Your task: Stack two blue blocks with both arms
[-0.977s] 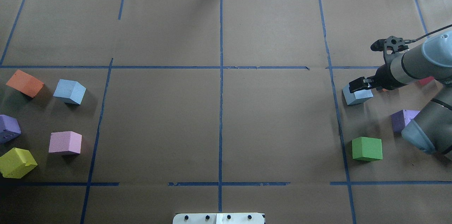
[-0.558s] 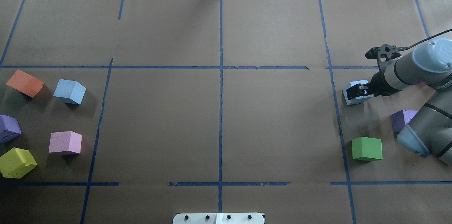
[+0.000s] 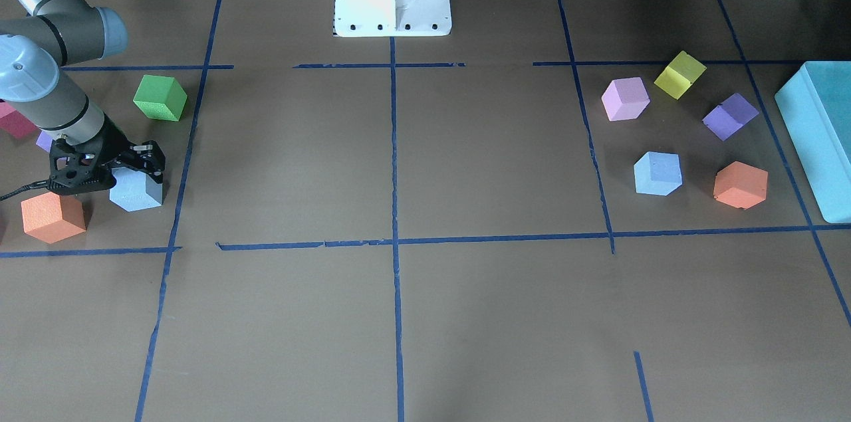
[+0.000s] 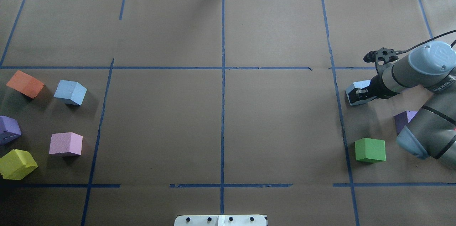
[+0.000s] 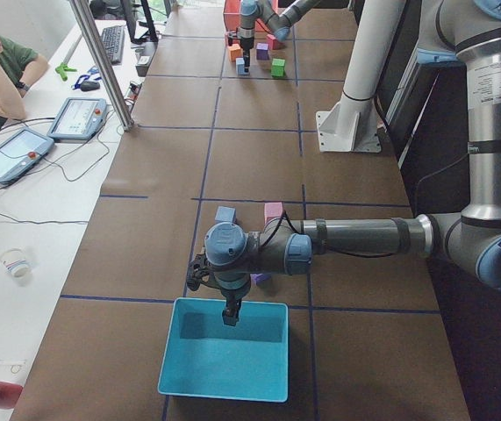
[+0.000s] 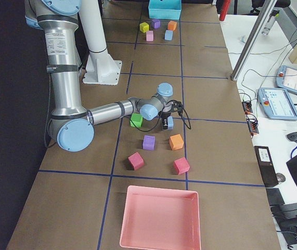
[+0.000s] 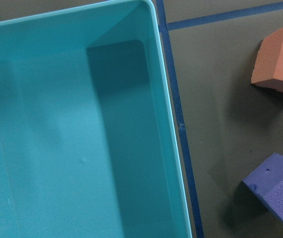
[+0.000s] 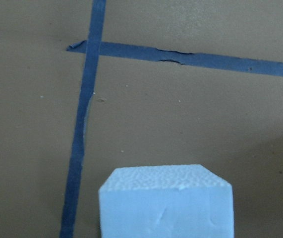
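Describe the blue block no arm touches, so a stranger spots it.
Find the large teal box at the table's end on the robot's left. Among the cubes beside it, the blue block lies next to the orange cube, the only pale-blue one there.

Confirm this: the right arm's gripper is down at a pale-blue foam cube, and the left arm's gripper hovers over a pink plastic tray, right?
No: the left gripper hovers over a large teal plastic box, as the exterior left view shows. The right gripper is at the pale-blue foam cube.
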